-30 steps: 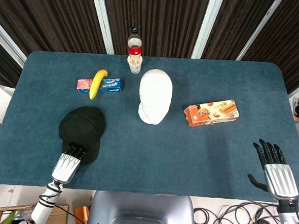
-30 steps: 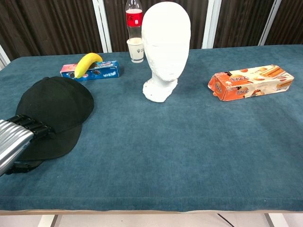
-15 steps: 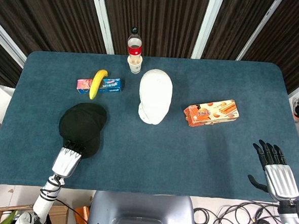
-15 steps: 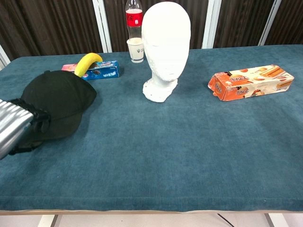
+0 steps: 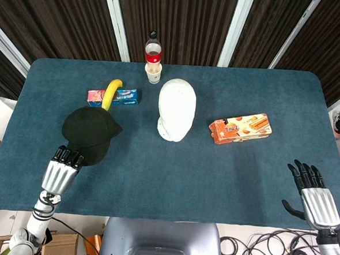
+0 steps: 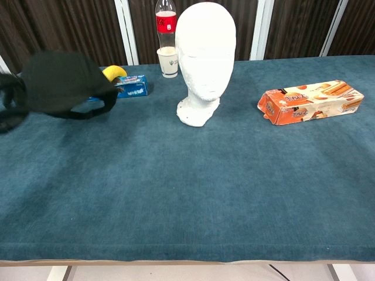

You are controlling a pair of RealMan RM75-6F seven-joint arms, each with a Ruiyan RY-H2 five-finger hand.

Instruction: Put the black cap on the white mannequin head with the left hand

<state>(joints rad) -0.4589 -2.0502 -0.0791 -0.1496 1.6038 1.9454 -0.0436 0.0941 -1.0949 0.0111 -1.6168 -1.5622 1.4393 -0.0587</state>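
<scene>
My left hand [image 5: 62,170] grips the brim of the black cap [image 5: 87,134] and holds it lifted off the table at the left. In the chest view the cap [image 6: 61,83] hangs blurred in the air, and only dark fingers [image 6: 7,93] show at the frame's left edge. The white mannequin head [image 5: 176,109] stands upright near the table's middle, well to the right of the cap; the chest view shows the mannequin head [image 6: 205,52] too. My right hand [image 5: 313,193] hovers at the near right corner with fingers spread, holding nothing.
A banana [image 5: 110,92] lies across a blue snack box [image 5: 126,96] just behind the cap. A bottle [image 5: 153,48] and a paper cup [image 5: 153,73] stand behind the head. An orange biscuit box [image 5: 241,128] lies to the right on the blue table [image 5: 213,176].
My left hand has raised the cap off the table and carried it up and slightly leftward. The right hand has stayed where it was.
</scene>
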